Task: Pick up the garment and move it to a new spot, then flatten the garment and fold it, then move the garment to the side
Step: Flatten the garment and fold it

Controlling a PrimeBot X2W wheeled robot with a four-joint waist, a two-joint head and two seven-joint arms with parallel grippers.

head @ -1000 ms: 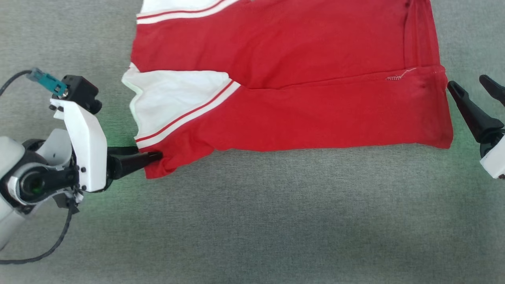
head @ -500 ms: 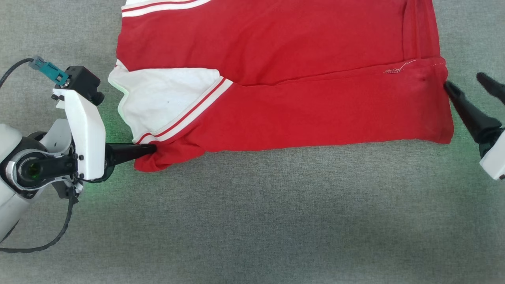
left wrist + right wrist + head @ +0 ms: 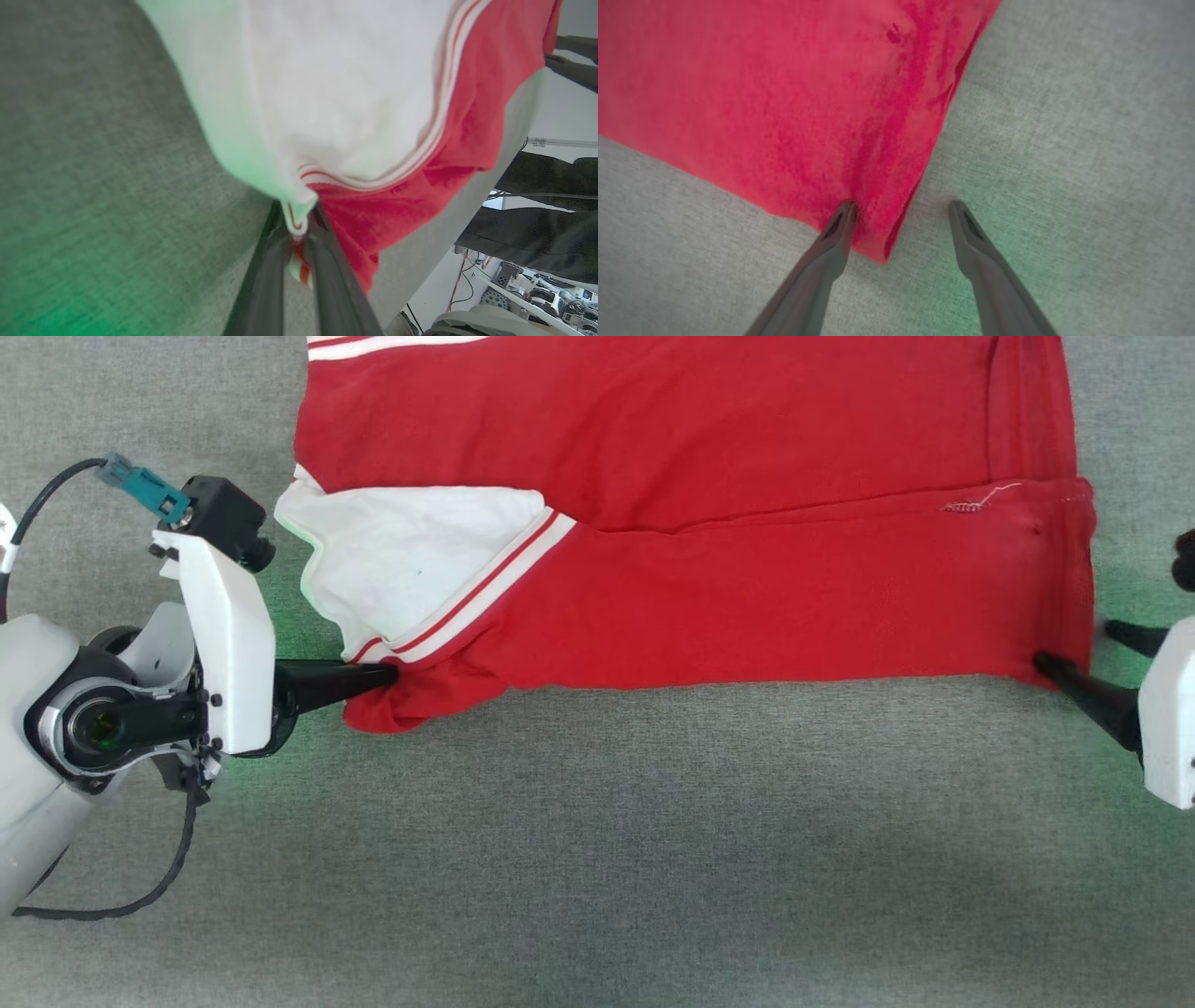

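Red garment (image 3: 747,607) lying flat on a grey woven surface (image 3: 597,849), its long axis running gripper to gripper.
Head view: the left gripper (image 3: 387,677) is pinching the bunched corner under the white sleeve; the right gripper (image 3: 1075,644) is gaping wide at the opposite hem corner. Left wrist view: soft knit and striped trim are spreading beyond the clamped fingertips, with cabled equipment (image 3: 514,280) showing past the surface's edge. Right wrist view: one finger (image 3: 829,252) is touching the red corner, the other sitting on bare surface.

I see a red garment (image 3: 747,588); its left sleeve (image 3: 411,560) is white, edged with red-and-white stripes. The surface (image 3: 597,849) is mottled grey, tinged green in patches.
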